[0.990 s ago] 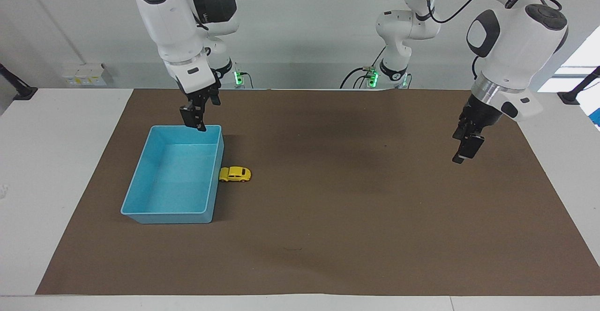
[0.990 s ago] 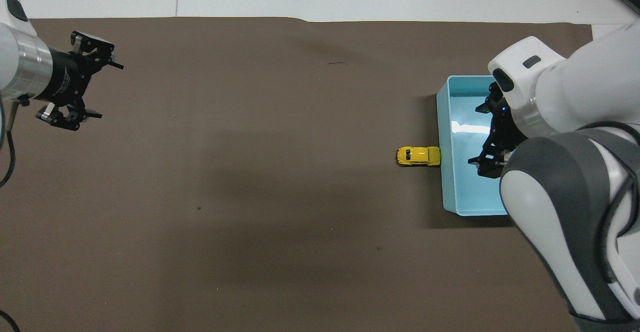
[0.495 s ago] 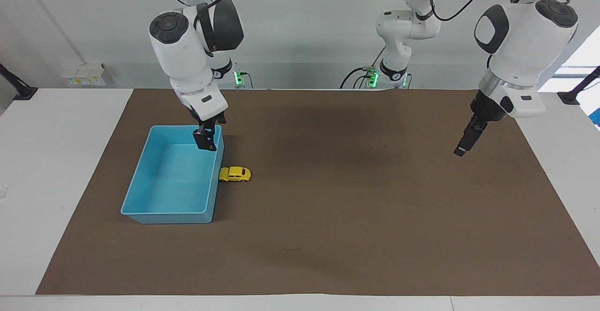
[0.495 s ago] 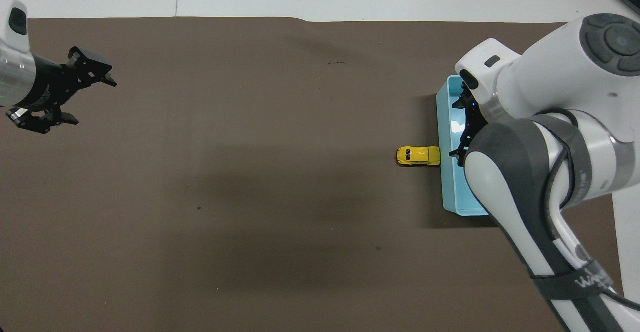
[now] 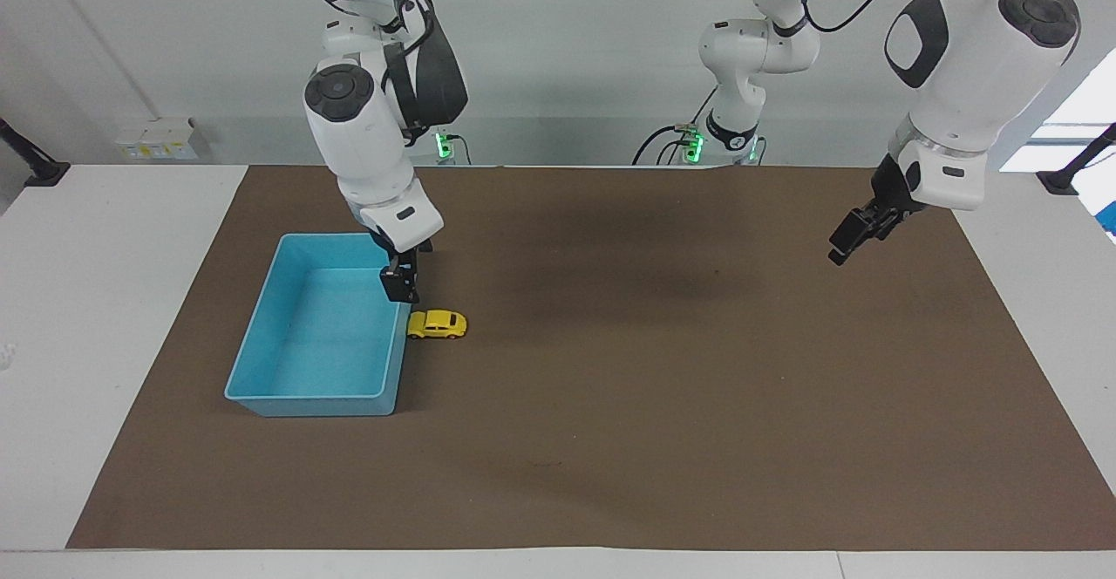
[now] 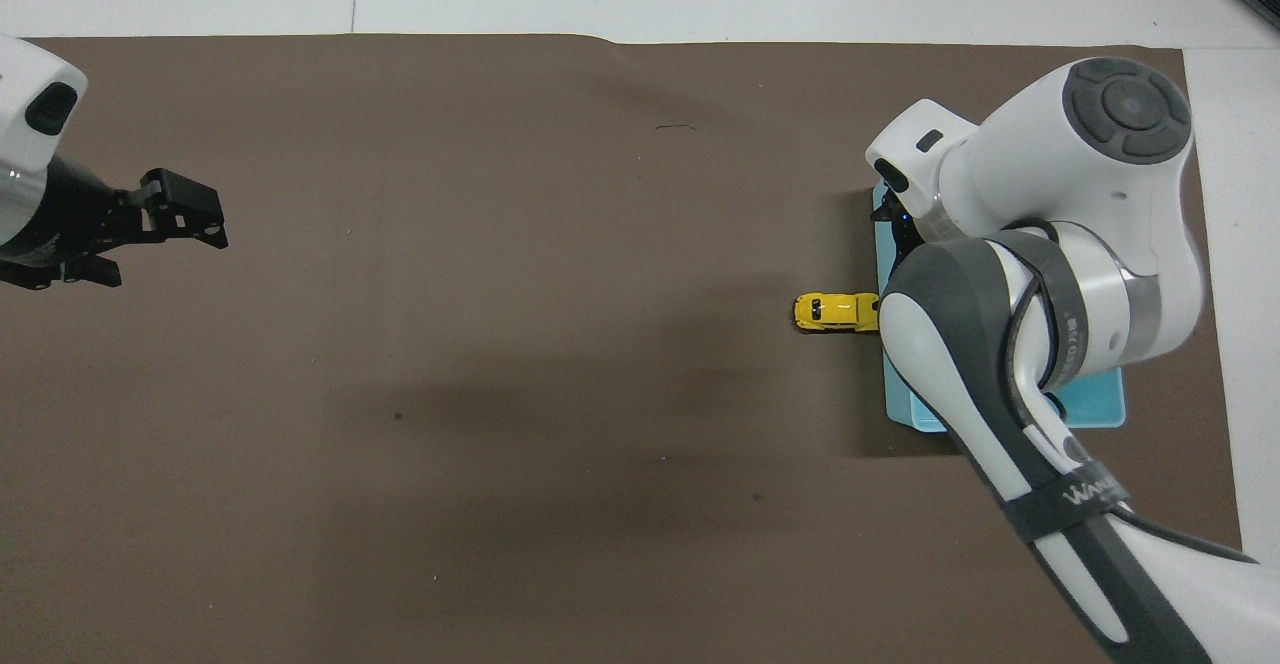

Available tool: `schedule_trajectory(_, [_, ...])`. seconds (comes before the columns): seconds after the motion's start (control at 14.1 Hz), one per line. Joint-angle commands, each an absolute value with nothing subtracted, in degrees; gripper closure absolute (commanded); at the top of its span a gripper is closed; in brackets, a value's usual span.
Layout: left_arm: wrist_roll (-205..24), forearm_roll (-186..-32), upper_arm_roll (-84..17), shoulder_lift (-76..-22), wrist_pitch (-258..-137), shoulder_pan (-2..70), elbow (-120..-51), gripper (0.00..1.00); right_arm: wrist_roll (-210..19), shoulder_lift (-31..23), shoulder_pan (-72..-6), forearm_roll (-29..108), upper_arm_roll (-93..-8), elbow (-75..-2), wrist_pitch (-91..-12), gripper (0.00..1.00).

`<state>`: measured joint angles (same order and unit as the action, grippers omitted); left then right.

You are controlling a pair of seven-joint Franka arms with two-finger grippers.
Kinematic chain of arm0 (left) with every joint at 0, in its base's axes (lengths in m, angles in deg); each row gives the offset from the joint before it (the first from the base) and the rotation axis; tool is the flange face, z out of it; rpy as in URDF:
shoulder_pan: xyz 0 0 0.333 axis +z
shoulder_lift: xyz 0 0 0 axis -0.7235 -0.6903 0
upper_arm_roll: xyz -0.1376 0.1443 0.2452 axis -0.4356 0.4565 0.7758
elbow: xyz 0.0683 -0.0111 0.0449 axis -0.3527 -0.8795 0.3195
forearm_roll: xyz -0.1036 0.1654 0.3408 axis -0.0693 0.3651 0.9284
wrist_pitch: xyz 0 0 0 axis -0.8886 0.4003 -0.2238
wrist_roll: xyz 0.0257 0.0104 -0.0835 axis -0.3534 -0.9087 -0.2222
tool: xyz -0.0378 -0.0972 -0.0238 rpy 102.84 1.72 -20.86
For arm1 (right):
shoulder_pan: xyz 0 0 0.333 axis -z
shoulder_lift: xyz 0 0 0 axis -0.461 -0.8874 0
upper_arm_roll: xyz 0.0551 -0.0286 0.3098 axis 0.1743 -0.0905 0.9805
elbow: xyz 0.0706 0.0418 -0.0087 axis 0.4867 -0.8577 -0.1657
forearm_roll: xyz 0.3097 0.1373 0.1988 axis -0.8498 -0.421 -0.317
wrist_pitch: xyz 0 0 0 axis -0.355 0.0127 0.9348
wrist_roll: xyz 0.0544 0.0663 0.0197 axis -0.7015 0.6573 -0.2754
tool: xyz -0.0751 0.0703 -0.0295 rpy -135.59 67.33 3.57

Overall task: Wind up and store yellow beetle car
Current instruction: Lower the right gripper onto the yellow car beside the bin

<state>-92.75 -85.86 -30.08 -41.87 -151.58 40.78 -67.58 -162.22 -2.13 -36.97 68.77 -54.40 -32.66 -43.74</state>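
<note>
Toward the right arm's end of the table: yellow beetle car [image 5: 437, 324] on the brown mat [image 5: 610, 370], touching the blue bin's [image 5: 261, 348] outer wall.
Right gripper [image 5: 400, 284]: over the bin wall just beside the car; fully open, carrying nothing.
Left gripper [image 5: 850, 238]: waiting above the mat's other end, fully open.
Progress: car neither grasped, wound nor stored.
</note>
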Motion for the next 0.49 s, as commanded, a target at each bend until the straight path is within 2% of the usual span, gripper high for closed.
schedule_trajectory(0.0, [-82.9,-84.7,-30.2,-39.9,-147.5,41.8,-67.6,0.00,-164.7,-2.9,-36.3,67.7,-54.1,-33.9,-46.1,0.00])
schedule_trajectory(0.21, [-82.1,-85.3,-30.3,-40.0,-149.7,42.0,-67.6,0.00,-165.4,-3.5,-36.3,67.7,-54.1,-37.5,-51.7,0.00])
schedule_trajectory(0.42, [-82.1,-85.3,-30.2,-40.1,-151.3,42.2,-67.7,0.00,-165.9,-5.0,-36.4,67.7,-54.1,-37.9,-53.7,0.00])
